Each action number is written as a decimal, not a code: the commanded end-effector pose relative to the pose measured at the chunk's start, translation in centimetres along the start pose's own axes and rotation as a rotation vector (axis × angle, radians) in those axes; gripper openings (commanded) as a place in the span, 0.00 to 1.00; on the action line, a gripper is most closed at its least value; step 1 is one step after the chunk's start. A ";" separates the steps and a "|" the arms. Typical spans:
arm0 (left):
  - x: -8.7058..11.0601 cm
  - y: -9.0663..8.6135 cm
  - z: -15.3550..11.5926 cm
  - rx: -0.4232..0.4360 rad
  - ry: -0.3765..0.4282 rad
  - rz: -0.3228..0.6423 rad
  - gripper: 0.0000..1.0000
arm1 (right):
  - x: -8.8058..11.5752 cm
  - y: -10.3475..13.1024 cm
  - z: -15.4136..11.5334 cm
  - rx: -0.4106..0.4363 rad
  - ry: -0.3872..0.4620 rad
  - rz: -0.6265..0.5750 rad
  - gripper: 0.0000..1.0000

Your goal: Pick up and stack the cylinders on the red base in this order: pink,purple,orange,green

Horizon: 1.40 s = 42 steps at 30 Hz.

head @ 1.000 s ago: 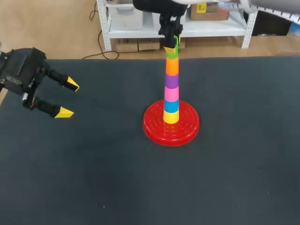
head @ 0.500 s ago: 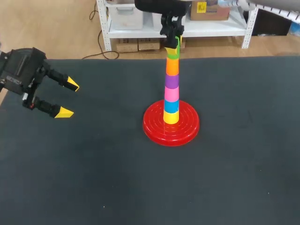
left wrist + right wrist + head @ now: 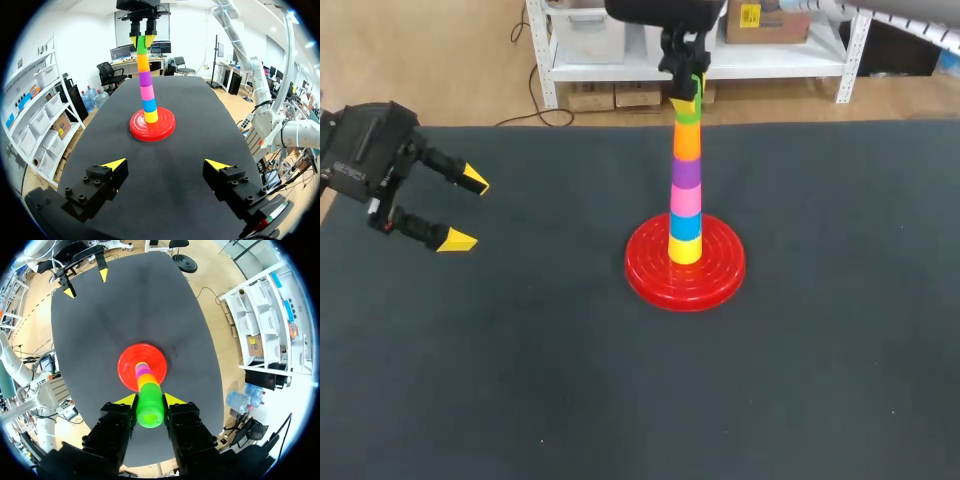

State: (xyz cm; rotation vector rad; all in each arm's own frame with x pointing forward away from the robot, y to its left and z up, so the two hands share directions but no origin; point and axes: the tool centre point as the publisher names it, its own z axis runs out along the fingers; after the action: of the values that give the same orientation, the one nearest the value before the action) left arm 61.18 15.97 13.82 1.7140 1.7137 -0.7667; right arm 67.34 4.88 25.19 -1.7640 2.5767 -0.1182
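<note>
head view, left hand: left edge of frame, over the bench; fingers spread wide, nothing between them; well apart from the stack.
head view, right hand: top centre of frame, pointing down; pinching the green cylinder from two sides.
head view, stack: centre of frame, upright on the red base. From the base up: yellow cylinder, blue cylinder, pink cylinder, purple cylinder, orange cylinder, then green cylinder on top, resting on the orange one.
left wrist view, left hand: yellow tips far apart, gap bare.
left wrist view, stack: well ahead of the left hand, in line with the gap between its fingers, standing on the red base on the bench; right hand at its top, one tip on either side of the green cylinder.
right wrist view, right hand: fingers pressed on the green cylinder, one each side.
right wrist view, stack: straight under the right hand; lower cylinders partly showing past the green one, red base around the foot.
right wrist view, left hand: far ahead, near the far end of the bench, fingers apart.
</note>
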 end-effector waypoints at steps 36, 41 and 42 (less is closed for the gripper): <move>0.1 -0.1 0.0 -0.003 -0.004 0.003 1.00 | 0.3 1.4 -0.4 0.018 -0.009 0.000 1.00; 0.1 -0.1 0.0 -0.003 -0.004 0.003 1.00 | 2.1 1.9 -2.9 0.191 -0.090 0.056 1.00; 0.1 -0.1 0.0 -0.003 -0.004 0.003 1.00 | 2.7 2.2 -3.4 0.223 -0.113 0.074 1.00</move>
State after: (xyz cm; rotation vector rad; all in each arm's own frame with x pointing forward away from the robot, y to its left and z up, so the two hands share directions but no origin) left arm 61.18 15.97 13.82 1.7140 1.7137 -0.7667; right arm 67.27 5.21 27.67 -1.7111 2.6226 -0.1613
